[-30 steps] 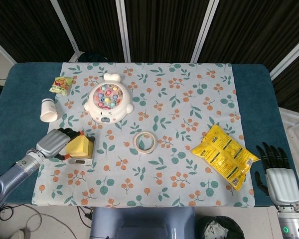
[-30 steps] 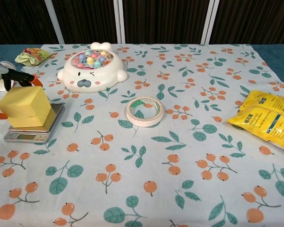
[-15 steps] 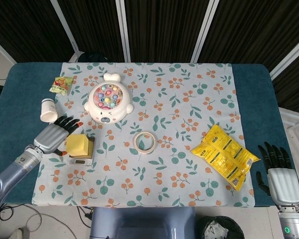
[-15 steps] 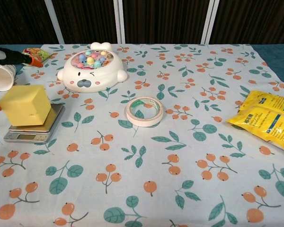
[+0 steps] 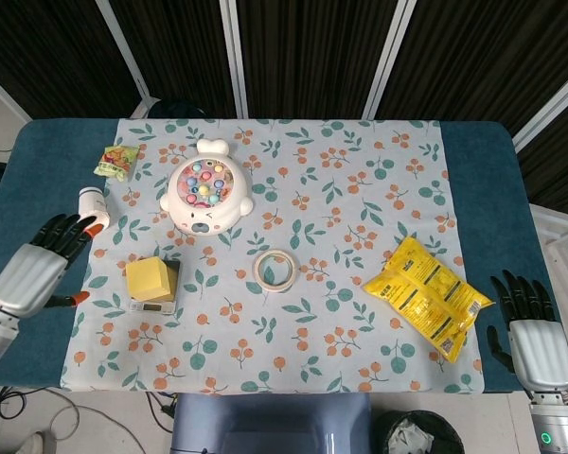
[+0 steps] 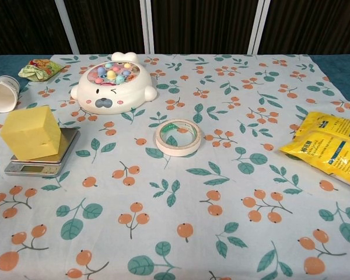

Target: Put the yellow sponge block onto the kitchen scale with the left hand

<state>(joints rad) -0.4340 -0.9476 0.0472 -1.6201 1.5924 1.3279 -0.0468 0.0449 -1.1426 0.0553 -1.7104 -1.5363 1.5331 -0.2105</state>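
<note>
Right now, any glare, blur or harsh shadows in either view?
Head view: sharp, even overhead light, soft shadow beside the yellow sponge block, mild sheen on the yellow snack bag. Chest view: crisp, no glare; kitchen scale display too small to read.

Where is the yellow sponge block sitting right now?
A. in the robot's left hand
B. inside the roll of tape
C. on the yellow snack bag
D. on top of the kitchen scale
D: the yellow sponge block rests on the kitchen scale, while the left hand is open and apart from it.
</note>
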